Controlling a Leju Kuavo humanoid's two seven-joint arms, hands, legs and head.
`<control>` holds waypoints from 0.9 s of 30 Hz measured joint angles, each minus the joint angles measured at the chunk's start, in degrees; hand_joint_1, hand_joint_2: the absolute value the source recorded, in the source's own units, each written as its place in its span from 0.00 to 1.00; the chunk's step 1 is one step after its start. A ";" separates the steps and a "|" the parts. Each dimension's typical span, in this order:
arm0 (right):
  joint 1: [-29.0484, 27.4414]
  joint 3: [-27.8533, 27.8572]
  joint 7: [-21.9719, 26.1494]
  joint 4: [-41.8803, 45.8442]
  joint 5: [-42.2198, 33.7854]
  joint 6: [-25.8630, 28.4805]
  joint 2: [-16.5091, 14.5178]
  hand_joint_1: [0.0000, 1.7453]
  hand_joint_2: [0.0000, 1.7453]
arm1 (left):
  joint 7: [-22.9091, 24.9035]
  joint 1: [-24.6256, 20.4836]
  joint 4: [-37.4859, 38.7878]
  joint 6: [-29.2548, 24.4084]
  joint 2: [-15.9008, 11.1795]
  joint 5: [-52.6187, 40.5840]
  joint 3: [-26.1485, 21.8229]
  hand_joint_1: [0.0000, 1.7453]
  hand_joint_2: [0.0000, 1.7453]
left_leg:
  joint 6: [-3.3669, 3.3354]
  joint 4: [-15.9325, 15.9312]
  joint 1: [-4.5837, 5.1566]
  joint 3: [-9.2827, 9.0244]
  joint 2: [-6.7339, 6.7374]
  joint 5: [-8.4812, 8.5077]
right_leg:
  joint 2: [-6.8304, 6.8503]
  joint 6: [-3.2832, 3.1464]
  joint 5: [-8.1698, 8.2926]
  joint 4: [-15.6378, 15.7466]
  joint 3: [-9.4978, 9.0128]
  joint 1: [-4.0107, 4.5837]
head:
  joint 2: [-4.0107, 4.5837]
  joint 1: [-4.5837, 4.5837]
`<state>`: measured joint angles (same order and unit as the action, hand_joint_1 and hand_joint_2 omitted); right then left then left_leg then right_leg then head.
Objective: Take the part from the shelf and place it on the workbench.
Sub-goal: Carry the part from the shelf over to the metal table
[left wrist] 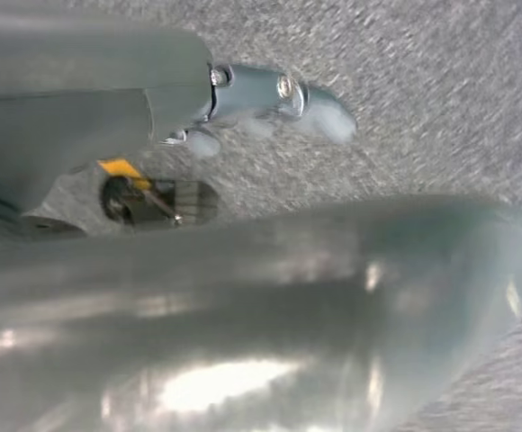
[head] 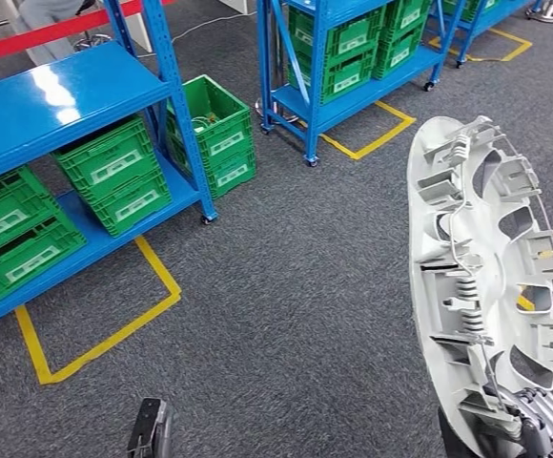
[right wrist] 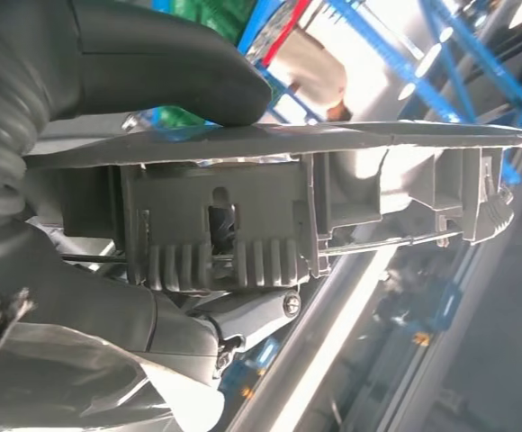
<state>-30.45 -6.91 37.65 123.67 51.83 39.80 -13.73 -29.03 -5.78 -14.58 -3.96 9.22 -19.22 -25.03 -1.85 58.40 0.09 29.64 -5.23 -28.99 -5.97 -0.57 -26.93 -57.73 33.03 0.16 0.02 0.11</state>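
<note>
Since the right robot hand (head: 547, 425) grips the grey plastic wheel cover (head: 486, 277) by its lower rim, we judge it light, stiff, with breakable clips. We cannot tell how the left robot hand (left wrist: 279, 94) is set.

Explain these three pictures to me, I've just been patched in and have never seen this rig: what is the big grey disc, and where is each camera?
The wide picture is from the humanoid robot's head, looking forward and down at a grey carpet with yellow floor tape. The big grey disc is the part, a ribbed plastic wheel-cover-like piece, held upright by its lower edge in the right hand. To the left stand blue shelves with green crates; one more crate sits on the floor.

The other two pictures come from cameras at the wrists, and they are turned. The right wrist view shows that hand's thumb and fingers clamping the part's rim. The left wrist view shows the left hand hanging over carpet, blurred, with nothing visible in it.
</note>
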 joint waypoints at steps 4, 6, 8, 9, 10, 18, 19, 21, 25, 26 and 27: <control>-1.37 0.78 0.05 1.30 -0.50 0.01 -0.42 1.00 1.00 | 0.34 -0.14 0.00 -0.02 0.10 -0.31 -0.16 0.00 0.00 | 0.02 -2.15 -0.42 -0.18 2.75 0.73 | 1.42 1.28 -0.91 -1.97 2.37 -0.01 | 0.00 0.05; -1.64 1.09 0.13 1.70 -0.62 0.01 -0.48 1.00 1.00 | 0.41 0.04 0.00 0.22 0.10 -0.63 -0.21 0.00 0.00 | -0.08 -2.52 -0.56 -0.16 4.42 0.98 | 4.46 1.95 -4.45 -8.08 5.32 -0.17 | 0.00 -0.15; -1.87 1.26 0.18 1.86 -0.66 0.00 -0.56 1.00 1.00 | 0.48 0.27 0.00 0.23 0.07 -0.92 -0.27 0.00 0.00 | -0.04 -2.49 -0.57 -0.03 6.25 1.02 | 5.42 2.70 -7.29 -14.84 8.31 -0.68 | 0.00 -0.20; -2.10 1.33 0.19 1.93 -0.71 0.00 -0.61 1.00 1.00 | 0.54 0.30 0.00 0.13 0.08 -1.06 -0.30 0.00 0.00 | 0.06 -2.47 -0.59 0.00 7.16 1.02 | 5.66 3.05 -7.28 -15.82 8.51 -0.96 | 0.00 -0.19; -2.35 1.42 0.19 2.04 -0.77 0.00 -0.69 1.00 1.00 | 0.61 0.27 0.00 0.00 0.12 -1.22 -0.33 0.00 0.00 | 0.22 -2.42 -0.65 0.01 8.00 0.98 | 6.00 3.36 -6.27 -14.46 7.47 -1.25 | 0.00 -0.20; -3.33 2.04 0.19 3.45 -0.88 0.02 -1.36 1.00 1.00 | 0.93 -0.29 0.00 -0.49 0.54 -2.24 -0.36 0.00 0.00 | 3.03 -1.54 -0.65 -0.24 11.46 0.20 | 8.33 1.29 -1.33 0.08 -0.89 -1.12 | 0.00 0.30; -3.49 2.12 0.19 3.65 -0.85 0.03 -1.42 1.00 1.00 | 0.96 -0.35 0.00 -0.46 0.57 -2.30 -0.37 0.00 0.00 | 3.26 -0.55 -0.78 0.15 10.56 -0.78 | 7.77 0.84 -1.12 0.18 -0.77 -1.12 | 0.00 0.37; -3.70 2.29 0.19 3.97 -0.82 0.05 -1.58 1.00 1.00 | 1.01 -0.34 0.01 -0.34 0.54 -2.34 -0.45 0.00 0.00 | 3.39 4.95 -0.89 2.50 7.75 -4.47 | 6.62 0.10 -0.77 0.29 -0.53 -1.07 | 0.00 0.57; -3.80 2.53 0.20 4.21 -0.74 0.07 -1.64 1.00 1.00 | 1.07 0.10 0.02 -0.26 0.40 -2.38 -0.67 0.00 0.00 | 2.37 14.33 -0.48 6.72 5.63 -7.03 | 3.53 -0.61 -0.40 0.23 -0.13 -0.23 | 0.00 0.64; -3.85 2.56 0.20 4.29 -0.74 0.07 -1.64 1.00 1.00 | 1.07 0.10 0.02 -0.26 0.38 -2.38 -0.72 0.00 0.00 | 1.90 12.11 -0.27 5.73 5.22 -5.16 | 2.73 -0.67 -0.34 0.22 -0.15 -0.05 | 0.00 0.65; -3.91 2.58 0.20 4.40 -0.71 0.07 -1.64 1.00 1.00 | 1.07 0.07 0.02 -0.26 0.32 -2.38 -0.78 0.00 0.00 | 1.35 8.65 -0.02 4.19 4.17 -2.89 | 1.99 -0.69 -0.28 0.21 -0.17 0.03 | 0.00 0.63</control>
<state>-34.36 -4.32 37.85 128.06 51.12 39.87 -15.37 -27.96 -5.71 -14.56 -4.22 9.54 -21.60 -25.81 -0.50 67.06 0.06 33.84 -1.06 -31.89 -3.98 -1.25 -27.22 -57.51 32.86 0.19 0.02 0.73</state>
